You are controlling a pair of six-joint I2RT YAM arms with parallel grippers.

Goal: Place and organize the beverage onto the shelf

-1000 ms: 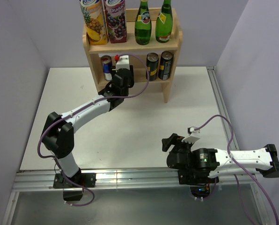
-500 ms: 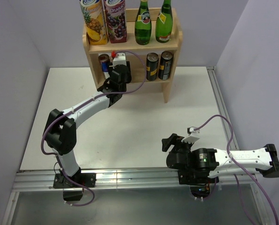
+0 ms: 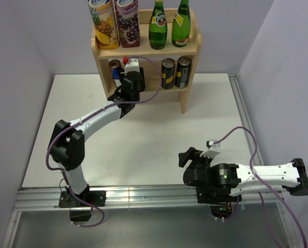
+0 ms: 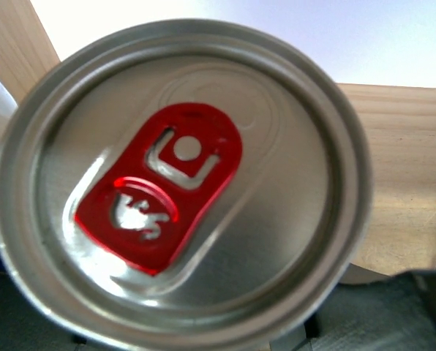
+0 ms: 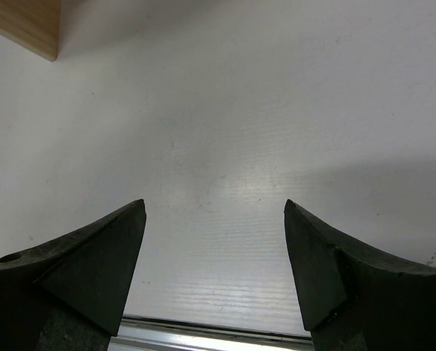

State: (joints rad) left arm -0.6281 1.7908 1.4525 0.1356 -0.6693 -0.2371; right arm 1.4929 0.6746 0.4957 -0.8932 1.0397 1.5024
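The light-wood two-tier shelf (image 3: 190,50) stands at the table's far edge. My left gripper (image 3: 128,78) reaches into the left of its lower tier and is shut on a silver can with a red pull tab (image 4: 181,190). The can's top fills the left wrist view and partly hides the fingers; shelf wood (image 4: 404,183) shows behind it. A blue-and-silver can (image 3: 116,73) stands just left of the gripper on the lower tier. My right gripper (image 3: 188,155) is open and empty low over the table near the front edge, and its wrist view shows it spread wide (image 5: 214,245).
Two juice cartons (image 3: 105,23) (image 3: 128,20) and two green bottles (image 3: 158,26) (image 3: 181,23) stand on the top tier. Two dark cans (image 3: 168,72) (image 3: 183,71) stand at the lower tier's right. A shelf corner (image 5: 24,22) shows in the right wrist view. Walls close in on both sides.
My left gripper moved left with the can, deeper into the lower tier, then held still. The right arm has not moved.
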